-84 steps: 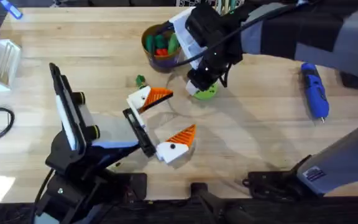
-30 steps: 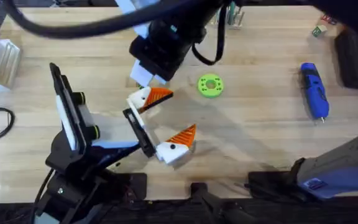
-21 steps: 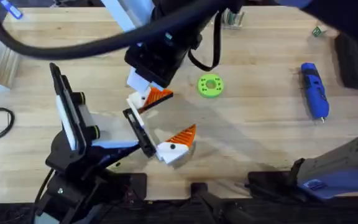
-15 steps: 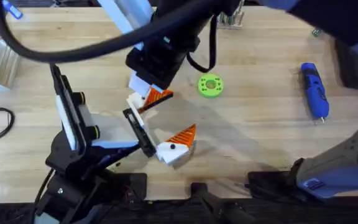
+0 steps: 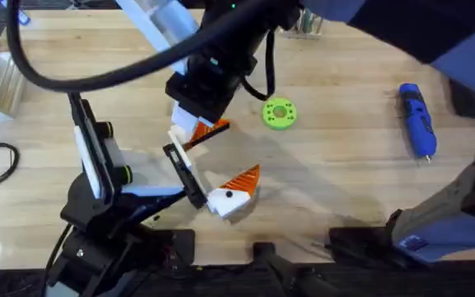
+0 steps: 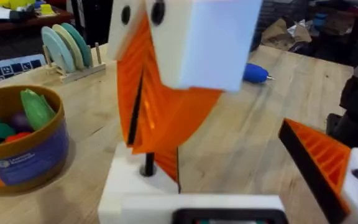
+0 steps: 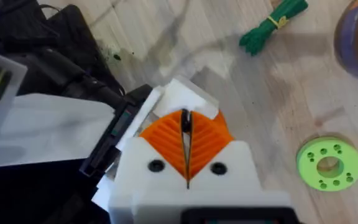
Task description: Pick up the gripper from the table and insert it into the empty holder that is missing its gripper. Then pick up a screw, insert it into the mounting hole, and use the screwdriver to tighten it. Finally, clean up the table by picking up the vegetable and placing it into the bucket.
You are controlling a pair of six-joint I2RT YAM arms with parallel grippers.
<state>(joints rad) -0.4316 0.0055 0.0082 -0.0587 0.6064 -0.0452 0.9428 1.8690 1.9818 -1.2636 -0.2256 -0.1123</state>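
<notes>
- Now the right gripper (image 7: 186,146), pads pressed together, is working just above the holder (image 7: 191,93).
- The left gripper (image 5: 213,165) is waiting with fingers apart, and the fitting work is likely resuming.

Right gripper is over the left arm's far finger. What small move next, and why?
Probably ease the right gripper slightly straight down: its shut orange pads hover just above the white holder. Whether anything is pinched between them, I cannot tell.

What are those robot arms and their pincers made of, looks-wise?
Both arms are black, jointed, with a thick black cable looping over the table. Each gripper has white blocky fingers with dark screw holes, faced with orange ribbed wedge pads: the left gripper, the right gripper.
</notes>
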